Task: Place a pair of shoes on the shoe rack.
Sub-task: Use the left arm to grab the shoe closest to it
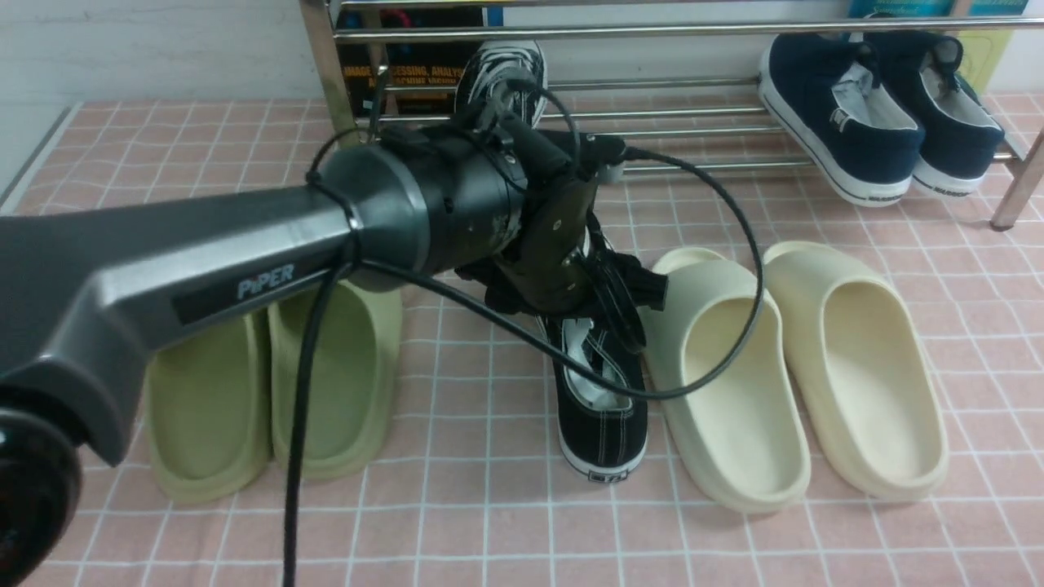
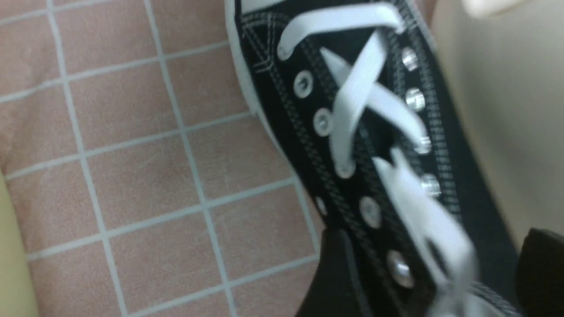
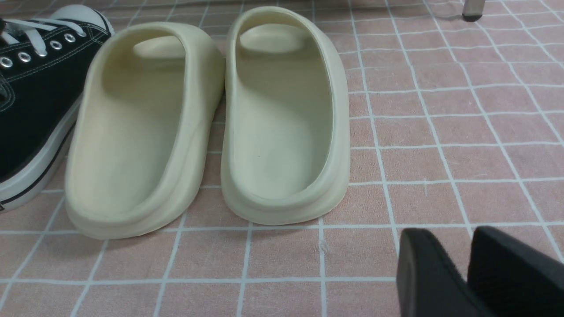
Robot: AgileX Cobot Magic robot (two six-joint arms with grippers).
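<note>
One black canvas sneaker (image 1: 602, 412) with white laces stands on the pink tiled floor between the green and cream slippers, heel towards me. It also shows in the left wrist view (image 2: 352, 132) and the right wrist view (image 3: 31, 101). My left gripper (image 1: 608, 314) hangs over its laced front, and its open fingers (image 2: 335, 273) straddle the sneaker. The other black sneaker (image 1: 502, 73) stands toe-up on the chrome shoe rack (image 1: 693, 31) behind the arm. My right gripper (image 3: 447, 237) is shut and empty low over the floor, to the right of the cream slippers.
Navy slip-on shoes (image 1: 877, 114) sit on the rack's right end. Green slippers (image 1: 269, 383) lie left of the sneaker. Cream slippers (image 1: 799, 367) lie right of it, touching close. My left arm and its cable cross the middle. A rack leg (image 3: 473, 9) stands ahead.
</note>
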